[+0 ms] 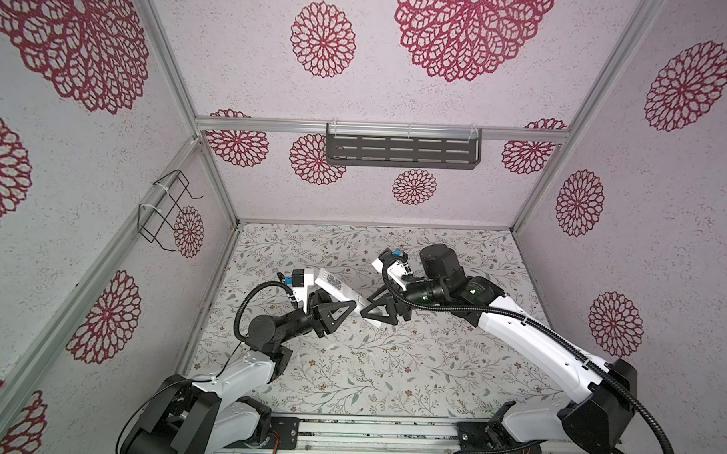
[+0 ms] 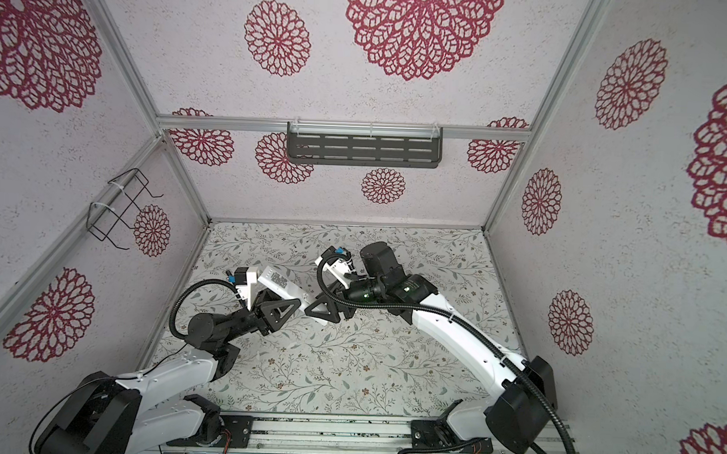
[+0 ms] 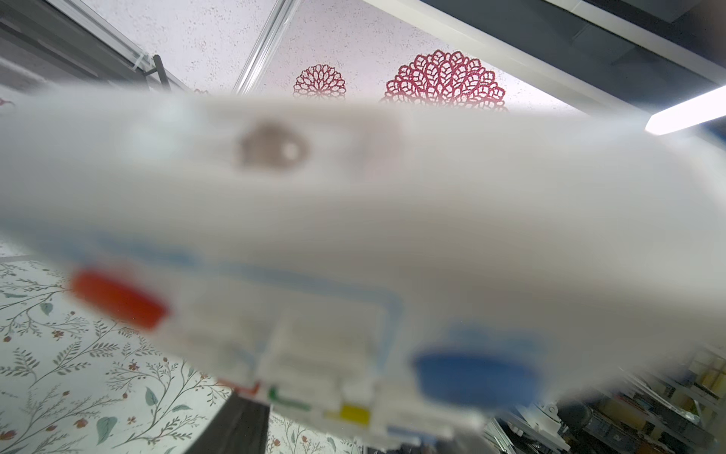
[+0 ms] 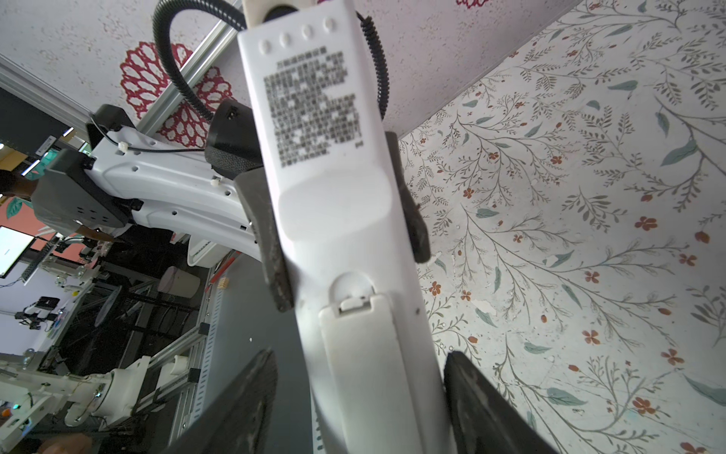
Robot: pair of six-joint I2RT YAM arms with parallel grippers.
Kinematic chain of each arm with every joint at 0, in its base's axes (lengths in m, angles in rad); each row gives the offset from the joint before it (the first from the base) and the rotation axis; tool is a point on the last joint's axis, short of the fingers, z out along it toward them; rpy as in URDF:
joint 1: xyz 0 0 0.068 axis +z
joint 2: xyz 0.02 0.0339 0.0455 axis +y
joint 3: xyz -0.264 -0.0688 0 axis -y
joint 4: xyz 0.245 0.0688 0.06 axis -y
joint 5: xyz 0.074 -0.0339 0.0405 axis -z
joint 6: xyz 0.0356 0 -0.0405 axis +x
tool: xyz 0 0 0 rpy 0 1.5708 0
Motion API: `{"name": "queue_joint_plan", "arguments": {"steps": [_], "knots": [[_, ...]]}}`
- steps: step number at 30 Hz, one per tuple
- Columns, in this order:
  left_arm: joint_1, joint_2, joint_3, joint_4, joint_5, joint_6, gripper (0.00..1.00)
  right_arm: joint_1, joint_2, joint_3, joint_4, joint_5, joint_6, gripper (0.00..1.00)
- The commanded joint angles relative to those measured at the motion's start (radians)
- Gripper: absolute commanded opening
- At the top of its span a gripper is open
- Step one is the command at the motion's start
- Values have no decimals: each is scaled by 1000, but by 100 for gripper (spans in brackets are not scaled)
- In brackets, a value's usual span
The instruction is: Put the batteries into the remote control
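The flowered table [image 1: 390, 374] lies under both arms. The remote [image 1: 343, 291] hangs above its far middle, slanting from far left to near right in both top views, with its plain back turned up. The left gripper [image 1: 346, 303] clasps it about mid-length. In the right wrist view that gripper's two fingers [image 4: 269, 243] press on the long edges. The right gripper [image 1: 371, 306] straddles the bay end, and its fingers [image 4: 243, 405] are spread wider than the remote, with a plain gap on one side. The cover [image 4: 365, 353] sits closed on the bay. A printed label [image 4: 310, 106] lies beyond it. The left wrist view shows the button face, blurred and close, with a red button [image 3: 118, 298].
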Motion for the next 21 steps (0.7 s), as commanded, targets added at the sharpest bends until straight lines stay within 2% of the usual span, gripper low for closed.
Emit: {"name": "queue_joint_plan", "arguments": {"steps": [1, 5, 9, 10, 14, 19, 21], "knots": [[3, 22, -11, 3, -17, 32, 50, -2, -73, 4, -22, -37, -14, 74], [2, 40, -16, 22, -19, 26, 49, -10, -94, -18, -44, -20, -28, 76], [2, 48, -13, 26, -12, 20, 46, -32, -111, -55, -33, 77, -19, 75], [3, 50, -15, 22, -12, 21, 46, -34, -121, -65, -17, 101, -12, 71], [2, 48, -22, 8, -2, 19, 44, -36, -129, -78, 23, 149, -11, 42], [3, 26, -25, -52, 18, 30, 43, -35, -99, -90, 99, 169, 15, 27], [1, 5, -23, -125, 20, 60, 43, -35, -91, -97, 126, 183, 21, 25]]}}
